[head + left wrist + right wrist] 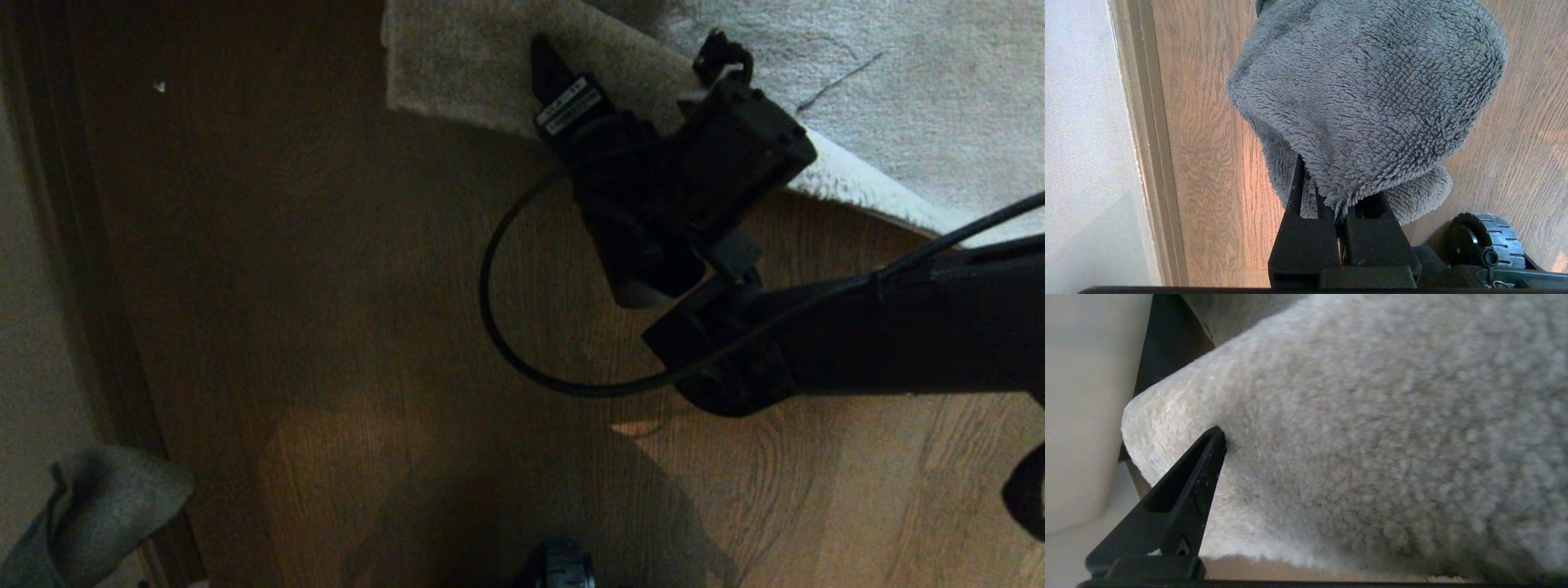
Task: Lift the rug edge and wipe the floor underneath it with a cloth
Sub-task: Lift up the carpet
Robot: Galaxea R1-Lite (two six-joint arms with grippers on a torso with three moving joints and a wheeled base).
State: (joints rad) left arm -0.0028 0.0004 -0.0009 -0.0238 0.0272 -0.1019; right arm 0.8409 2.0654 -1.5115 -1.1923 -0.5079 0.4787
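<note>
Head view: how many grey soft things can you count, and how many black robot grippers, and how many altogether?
Grey soft things: 2, the rug and the cloth
Black grippers in that view: 1, the right gripper, over the rug edge
Total: 3

The head view looks steeply down on the floor (pixel 343 327) and the rug edge (pixel 457 73). The left wrist view sits close behind the cloth (pixel 1363 94), facing the same floor. The right wrist view presses close against the rug.
</note>
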